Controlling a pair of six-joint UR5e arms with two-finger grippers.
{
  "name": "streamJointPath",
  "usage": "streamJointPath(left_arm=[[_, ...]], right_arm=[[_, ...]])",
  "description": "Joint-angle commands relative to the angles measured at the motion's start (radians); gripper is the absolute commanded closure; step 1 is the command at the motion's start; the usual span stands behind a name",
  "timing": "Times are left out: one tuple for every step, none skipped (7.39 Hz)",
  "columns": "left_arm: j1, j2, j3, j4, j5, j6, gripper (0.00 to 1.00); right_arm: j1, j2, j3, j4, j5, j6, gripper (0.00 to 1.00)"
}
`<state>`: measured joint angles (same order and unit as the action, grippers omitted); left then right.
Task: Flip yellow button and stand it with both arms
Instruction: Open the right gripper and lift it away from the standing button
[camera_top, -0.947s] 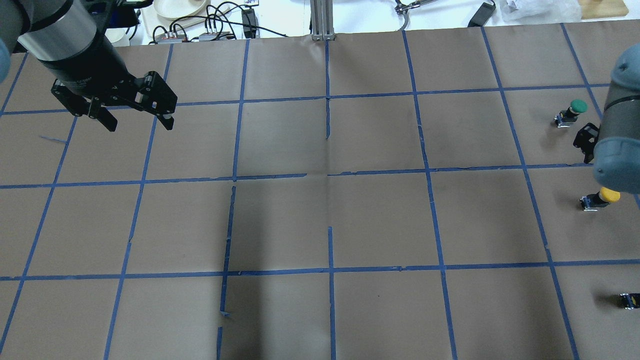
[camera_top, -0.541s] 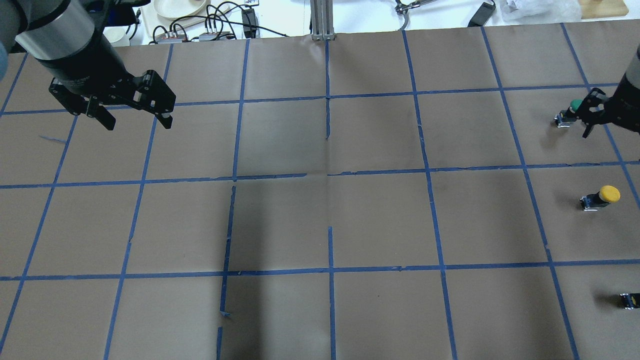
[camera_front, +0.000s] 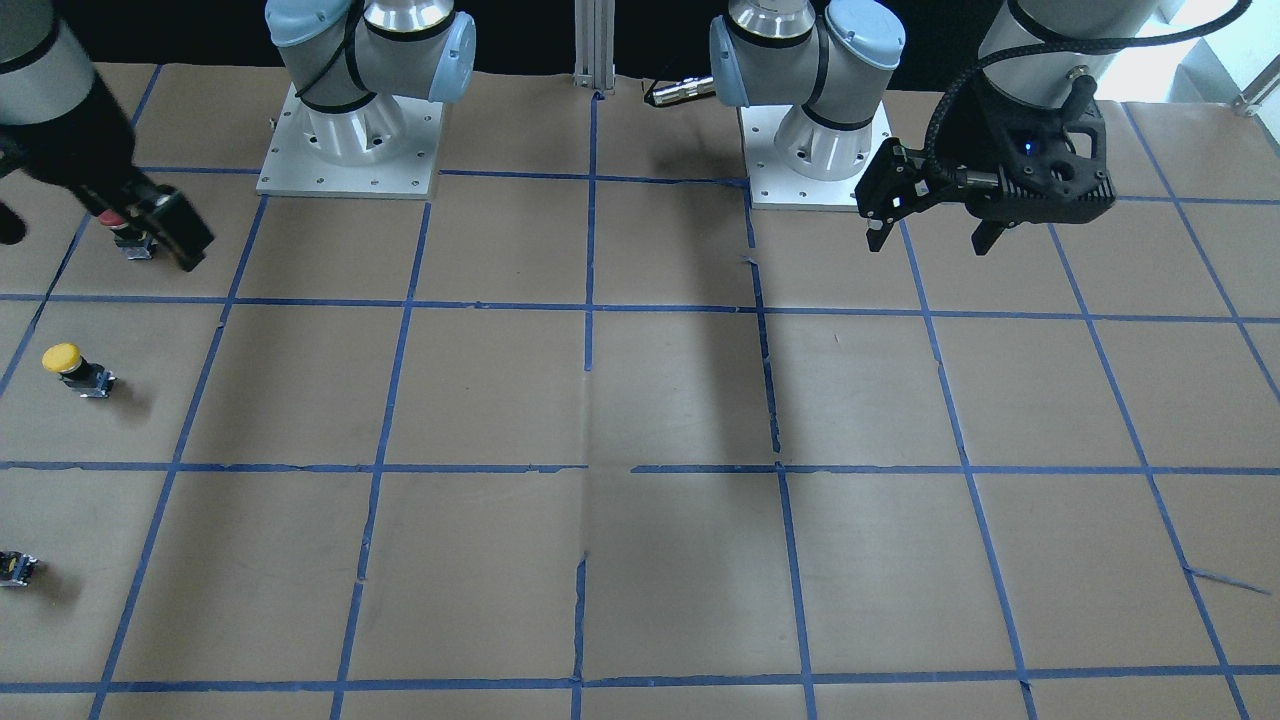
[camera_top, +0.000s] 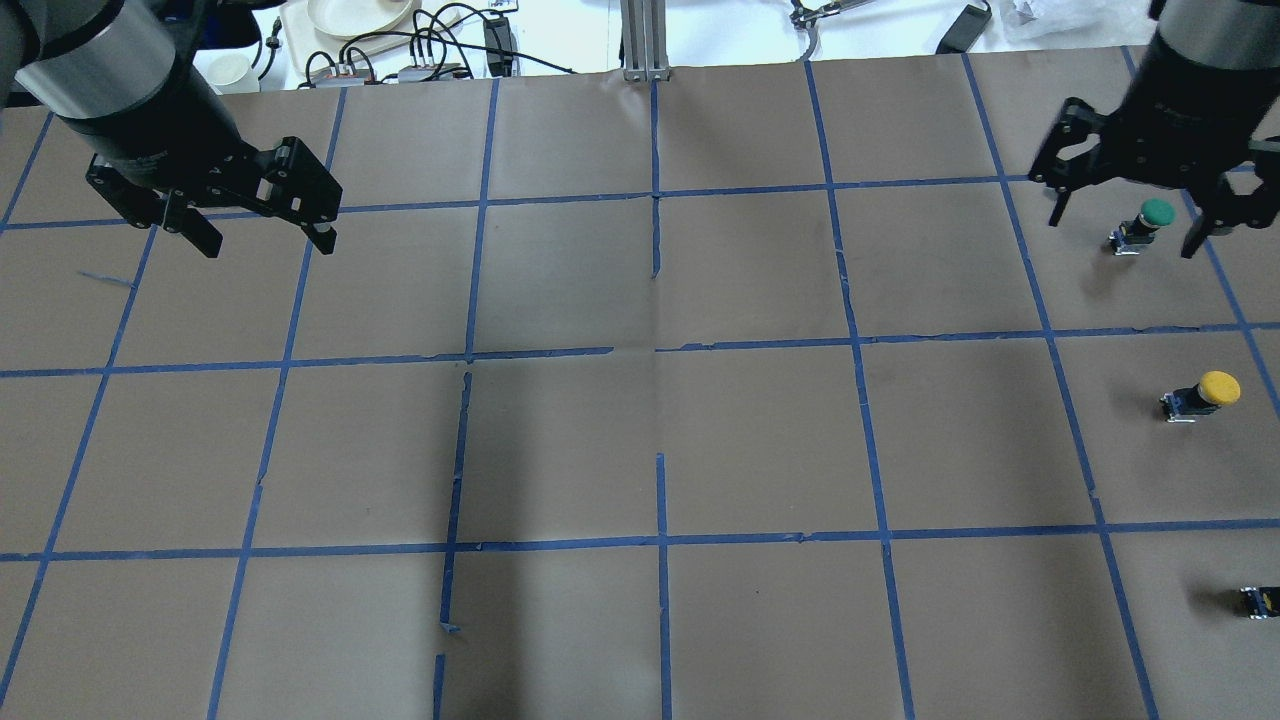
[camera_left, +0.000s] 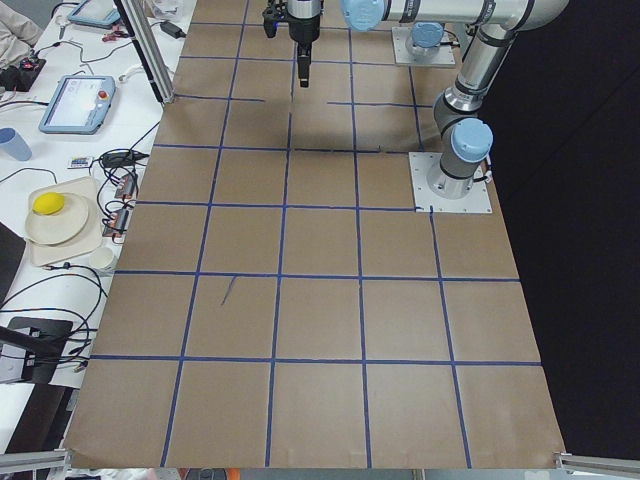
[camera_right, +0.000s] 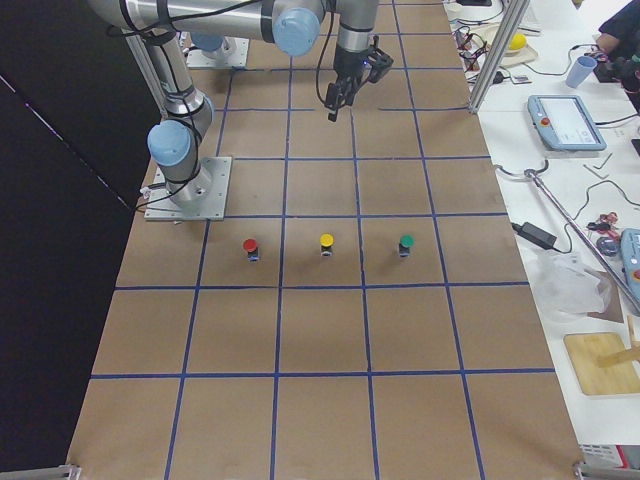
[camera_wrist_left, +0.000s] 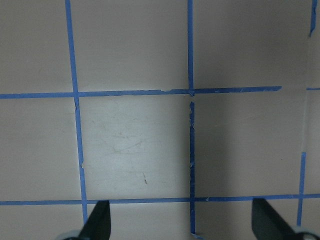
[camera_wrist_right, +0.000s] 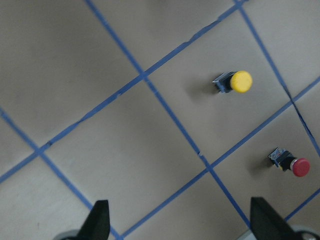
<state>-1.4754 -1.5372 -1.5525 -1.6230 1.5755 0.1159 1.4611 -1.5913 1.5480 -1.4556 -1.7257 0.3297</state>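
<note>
While untouched, yellow button (camera_top: 1203, 394) between green button (camera_top: 1145, 222) and red button (camera_right: 250, 248)

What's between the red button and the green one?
The yellow button, in line between the red button and green button; exterior right view shows it.

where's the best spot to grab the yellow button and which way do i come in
Likely the round cap, from straight above. The yellow button seems to stand upright on its block, cap on top and widest, hiding the neck below. The paper around it is bare, so the fingers can close across the cap.
</note>
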Motion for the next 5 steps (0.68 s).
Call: streamJointPath(left_arm=[[0.003,0.000,0.009,0.024,-0.017,0.004,0.00],[0.000,0.005,0.006,0.017,0.000,0.005,0.00],[0.003,0.005,0.018,0.018,0.003,0.005,0.00],[0.000,-0.003,0.025,0.012,0.004,0.004,0.00],[0.000,-0.017,0.040,0.014,0.001,0.004,0.00]], right_arm=[[0.151,-0.073,0.001,0.024,0.018,-0.043,0.00],[0.154,-0.075,0.026,0.030,0.064,-0.038,0.00],[0.151,-0.078,0.058,0.017,0.172,-0.053,0.00],[0.151,-0.079,0.078,0.009,0.198,-0.043,0.00],[0.134,-0.078,0.080,0.014,0.184,-0.055,0.00]])
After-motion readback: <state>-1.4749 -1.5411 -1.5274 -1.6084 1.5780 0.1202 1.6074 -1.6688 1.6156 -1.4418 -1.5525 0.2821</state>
